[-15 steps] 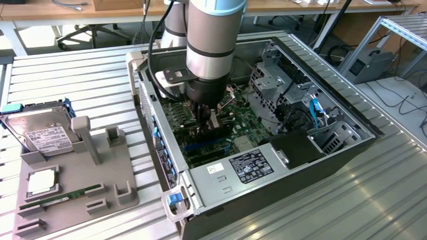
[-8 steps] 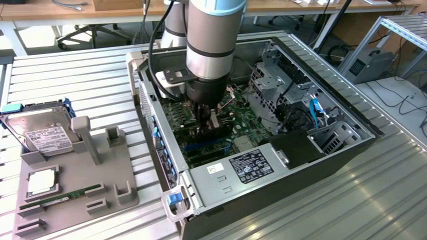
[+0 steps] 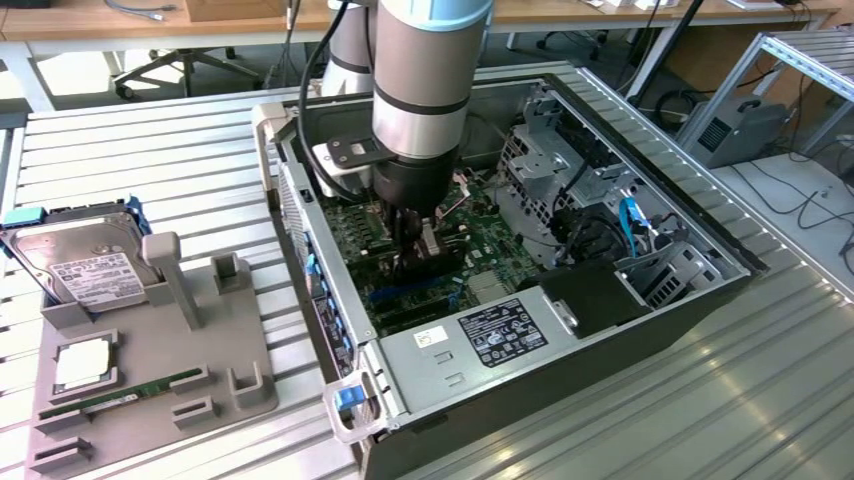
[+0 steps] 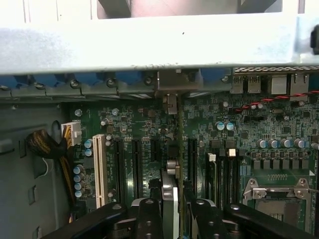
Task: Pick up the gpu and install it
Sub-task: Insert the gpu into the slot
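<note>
my arm [image 3: 420,100] hides most of the gpu [image 4: 170,196], seen edge-on, its far end at the case's rear wall. the open case [image 3: 694,235], frame centre, holds the motherboard [image 4: 279,129]. the grey tray [image 3: 147,400], lower left, holds a hard drive [image 3: 80,265]. my gripper [image 4: 172,211] is part closed, fingers [image 4: 149,214] clamping the gpu above the slots.

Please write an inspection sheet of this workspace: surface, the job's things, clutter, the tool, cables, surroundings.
Surface: ribbed metal table.
Job's things: dark slim gpu card, edge-on, held over the green motherboard in the open grey computer case.
Clutter: grey parts holder carrying silver hard drive, thin green RAM stick.
Tool: black tool shut on the card.
Cables: blue cables inside case.
Surroundings: wooden desks, office chair.
</note>
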Controlling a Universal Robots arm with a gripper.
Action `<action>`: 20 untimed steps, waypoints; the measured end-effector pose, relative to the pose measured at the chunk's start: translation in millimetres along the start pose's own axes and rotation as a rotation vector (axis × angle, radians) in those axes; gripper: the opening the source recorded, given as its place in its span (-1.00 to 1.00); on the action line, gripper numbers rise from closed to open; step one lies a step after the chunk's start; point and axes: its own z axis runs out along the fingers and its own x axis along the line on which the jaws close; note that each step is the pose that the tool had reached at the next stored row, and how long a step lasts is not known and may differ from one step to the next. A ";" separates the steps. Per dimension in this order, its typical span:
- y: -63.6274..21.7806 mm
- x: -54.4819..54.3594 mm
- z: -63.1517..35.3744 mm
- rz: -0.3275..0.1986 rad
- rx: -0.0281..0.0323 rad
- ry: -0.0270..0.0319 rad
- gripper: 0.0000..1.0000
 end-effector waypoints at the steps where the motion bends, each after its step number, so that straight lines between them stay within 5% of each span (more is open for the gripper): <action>1: 0.0 0.0 0.0 0.000 0.0000 0.0000 -0.45; 20: -3.3 -1.3 0.0 0.000 0.0001 0.0039 -0.45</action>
